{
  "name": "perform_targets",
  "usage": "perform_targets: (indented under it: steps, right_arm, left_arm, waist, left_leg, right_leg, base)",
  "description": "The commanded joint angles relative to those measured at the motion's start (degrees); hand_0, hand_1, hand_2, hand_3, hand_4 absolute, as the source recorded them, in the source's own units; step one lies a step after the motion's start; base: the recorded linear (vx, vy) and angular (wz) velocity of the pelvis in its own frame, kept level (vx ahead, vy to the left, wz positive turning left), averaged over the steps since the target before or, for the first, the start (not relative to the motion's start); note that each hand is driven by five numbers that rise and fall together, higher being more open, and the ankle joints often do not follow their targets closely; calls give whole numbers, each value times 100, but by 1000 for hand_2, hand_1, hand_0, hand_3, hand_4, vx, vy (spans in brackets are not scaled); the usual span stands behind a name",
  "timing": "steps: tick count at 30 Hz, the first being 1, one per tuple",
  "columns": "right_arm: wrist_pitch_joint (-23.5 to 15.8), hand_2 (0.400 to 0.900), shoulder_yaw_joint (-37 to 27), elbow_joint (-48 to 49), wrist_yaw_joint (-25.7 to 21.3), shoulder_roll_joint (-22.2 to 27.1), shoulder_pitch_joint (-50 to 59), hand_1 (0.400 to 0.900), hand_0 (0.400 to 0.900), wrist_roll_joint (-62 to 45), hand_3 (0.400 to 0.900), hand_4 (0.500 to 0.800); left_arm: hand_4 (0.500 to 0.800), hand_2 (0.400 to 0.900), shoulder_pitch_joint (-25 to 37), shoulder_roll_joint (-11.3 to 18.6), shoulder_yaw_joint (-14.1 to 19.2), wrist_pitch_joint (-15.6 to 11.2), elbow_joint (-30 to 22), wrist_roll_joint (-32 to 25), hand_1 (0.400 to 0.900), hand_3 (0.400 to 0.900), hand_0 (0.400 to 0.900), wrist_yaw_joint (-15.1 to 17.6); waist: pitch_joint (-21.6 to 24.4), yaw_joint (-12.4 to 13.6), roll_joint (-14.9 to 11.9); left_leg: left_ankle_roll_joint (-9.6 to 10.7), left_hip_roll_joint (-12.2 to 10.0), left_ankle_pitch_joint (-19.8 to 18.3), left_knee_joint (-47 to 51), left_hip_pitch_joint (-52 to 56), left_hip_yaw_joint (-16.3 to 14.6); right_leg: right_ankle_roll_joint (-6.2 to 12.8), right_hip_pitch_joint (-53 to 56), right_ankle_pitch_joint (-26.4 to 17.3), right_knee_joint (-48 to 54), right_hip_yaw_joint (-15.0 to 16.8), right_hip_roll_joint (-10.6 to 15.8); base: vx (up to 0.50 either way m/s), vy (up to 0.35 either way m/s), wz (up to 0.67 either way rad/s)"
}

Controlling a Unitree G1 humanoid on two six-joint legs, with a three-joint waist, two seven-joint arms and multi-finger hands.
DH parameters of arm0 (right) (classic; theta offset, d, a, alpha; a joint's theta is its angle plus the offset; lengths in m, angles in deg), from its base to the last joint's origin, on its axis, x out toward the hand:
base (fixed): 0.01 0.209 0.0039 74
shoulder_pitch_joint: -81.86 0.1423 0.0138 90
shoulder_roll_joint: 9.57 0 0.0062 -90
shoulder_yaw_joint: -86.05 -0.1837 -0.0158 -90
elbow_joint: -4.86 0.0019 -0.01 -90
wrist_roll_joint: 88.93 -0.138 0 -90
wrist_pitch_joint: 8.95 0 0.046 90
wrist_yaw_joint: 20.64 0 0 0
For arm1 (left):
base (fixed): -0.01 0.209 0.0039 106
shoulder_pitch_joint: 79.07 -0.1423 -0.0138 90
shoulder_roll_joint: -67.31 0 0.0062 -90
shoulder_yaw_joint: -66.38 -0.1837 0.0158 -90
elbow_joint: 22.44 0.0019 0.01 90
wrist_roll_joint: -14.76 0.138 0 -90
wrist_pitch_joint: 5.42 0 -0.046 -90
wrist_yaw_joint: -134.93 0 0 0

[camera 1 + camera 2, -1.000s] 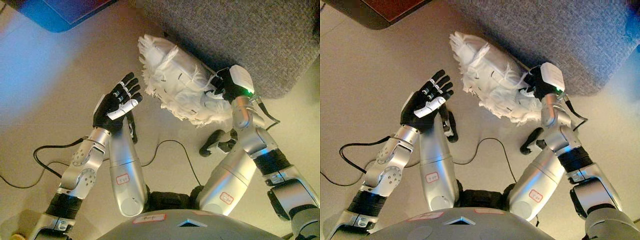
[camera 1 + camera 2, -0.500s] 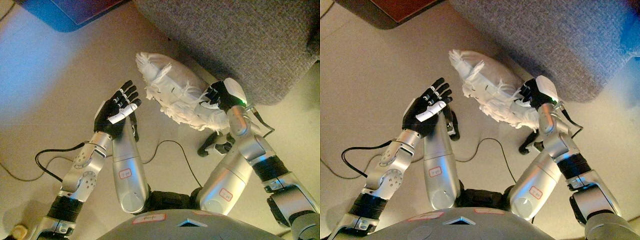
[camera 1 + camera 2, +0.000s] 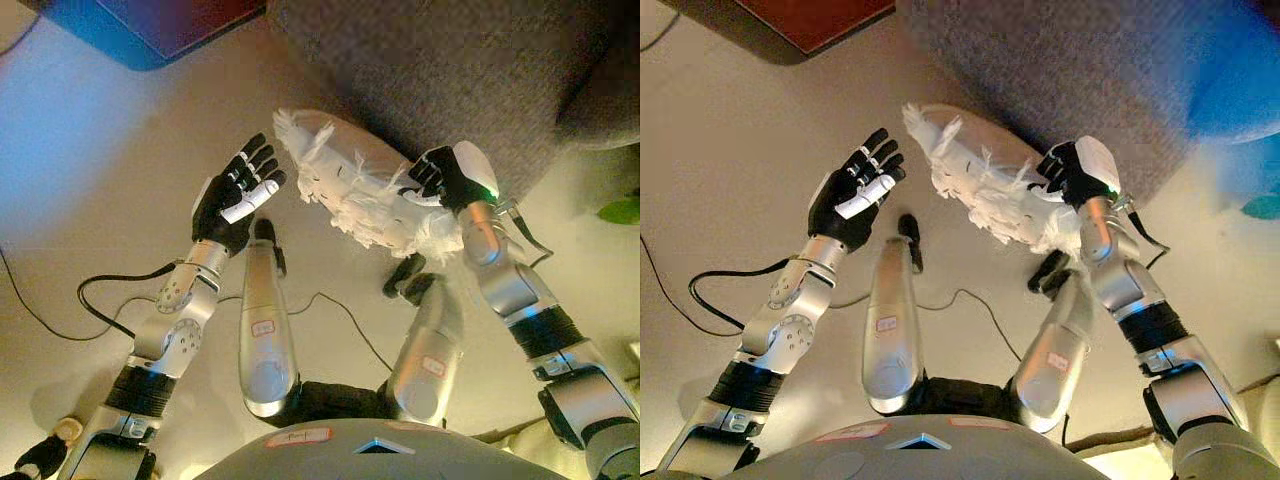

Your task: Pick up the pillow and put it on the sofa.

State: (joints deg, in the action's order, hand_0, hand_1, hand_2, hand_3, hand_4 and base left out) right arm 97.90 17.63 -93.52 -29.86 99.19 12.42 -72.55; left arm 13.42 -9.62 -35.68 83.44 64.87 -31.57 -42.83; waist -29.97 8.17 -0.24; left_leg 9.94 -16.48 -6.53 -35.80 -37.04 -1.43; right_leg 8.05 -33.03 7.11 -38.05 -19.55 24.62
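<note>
A white fringed pillow hangs in the air just in front of the grey sofa, whose front edge runs across the top of both views. My right hand is shut on the pillow's right end, fingers curled into the fabric. My left hand is raised a little to the left of the pillow, palm facing it, fingers straight and spread, holding nothing. A small gap separates it from the pillow's fringe.
Beige floor lies below and to the left. A dark red and blue object sits at the top left corner. A small green thing shows at the right edge.
The view has shifted as the body rose. The pillow, held by my right hand, sits higher and closer to the sofa's front edge. My left hand stays open beside it.
</note>
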Motion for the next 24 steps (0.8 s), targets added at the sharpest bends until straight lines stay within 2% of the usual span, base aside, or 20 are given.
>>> perform_targets:
  steps: [1, 8, 10, 18, 24]
  right_arm:
    - [-902, 400, -874, 1136, -626, 321, 358, 400, 400, -190, 400, 500]
    - [-1329, 400, -1277, 1826, -633, 373, -354, 400, 400, -401, 400, 500]
    - [-1495, 400, -1433, 2087, -628, 405, -634, 400, 400, -444, 400, 500]
    - [-1950, 400, -2158, 2886, -494, 527, -1477, 400, 400, -673, 400, 500]
    - [-2010, 400, -2586, 3225, -495, 708, -1604, 400, 400, -879, 400, 500]
  left_arm:
    - [800, 900, 125, 138, 132, 61, -610, 334, 900, 900, 900, 15]
    - [800, 900, -45, 103, 240, 438, -739, 456, 900, 900, 900, 114]
    - [800, 900, -125, 80, 269, 533, -739, 441, 900, 900, 900, 103]
    - [800, 900, -546, -79, 443, 836, -707, 489, 900, 900, 900, -47]
    - [800, 900, -641, -147, 420, 1033, -566, 527, 900, 900, 900, -122]
  waist:
    - [47, 103, -361]
    - [439, 9, -581]
    - [622, -29, -611]
    - [1306, -236, -742]
    - [1749, -329, -790]
  left_leg:
    - [-349, 48, 383, 756, 571, -4]
    - [-315, -5, 631, 1840, 1638, -277]
    - [-295, -25, 689, 2273, 2043, -454]
    - [-346, 90, 810, 3258, 3131, -911]
    - [-405, 184, 850, 3800, 3635, -1157]
  right_leg:
    - [343, 405, -1103, 1270, 104, 317]
    - [489, 1528, -1670, 2581, -199, 108]
    - [557, 1912, -1802, 2958, -274, 10]
    - [673, 2733, -2053, 3660, -308, -316]
    - [695, 2899, -2276, 3785, -306, -434]
  base:
    - [-15, -50, -12]
    - [39, -53, -16]
    - [32, -18, -17]
    - [78, 5, -10]
    - [66, 0, -7]
